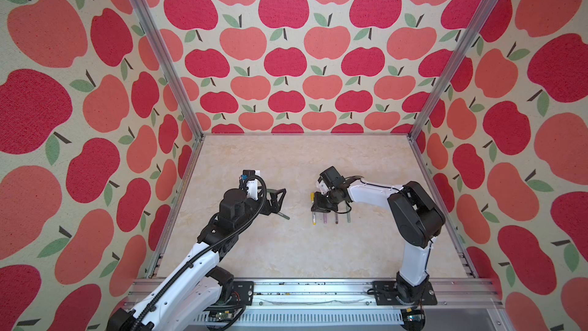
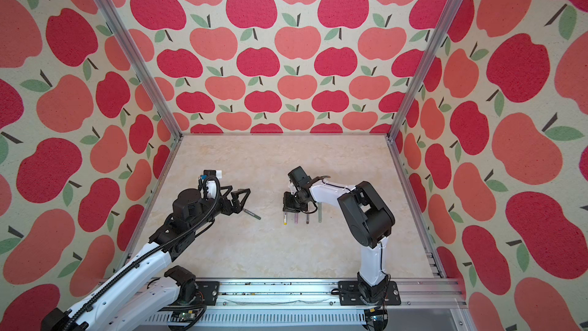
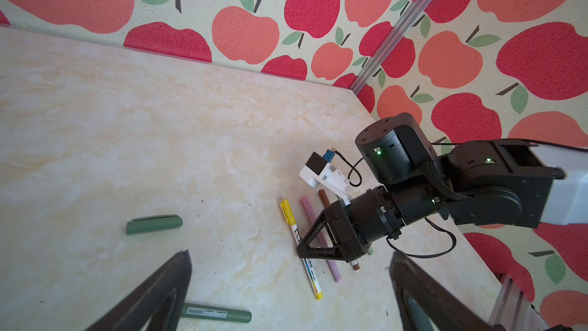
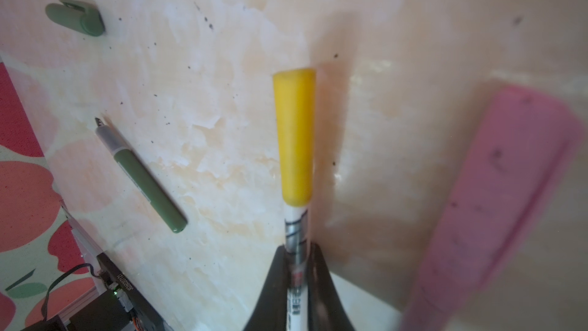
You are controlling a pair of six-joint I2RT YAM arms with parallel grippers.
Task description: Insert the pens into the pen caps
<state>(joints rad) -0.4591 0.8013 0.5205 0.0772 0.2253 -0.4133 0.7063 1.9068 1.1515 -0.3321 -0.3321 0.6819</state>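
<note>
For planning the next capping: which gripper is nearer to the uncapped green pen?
Left. The left gripper hangs open beside the uncapped green pen; the right gripper is farther off, shut on the yellow-capped pen.

Apple-print walls [image 1: 286,58] on 3 sides — alu posts [image 1: 160,52] at corners, cream marble-look tabletop [image 1: 286,249].

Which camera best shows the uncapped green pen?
Right wrist: the green pen lies whole, bare tip showing. Left wrist shows only its rear barrel, the rest behind a left finger. Both top views show a small sliver.
</note>
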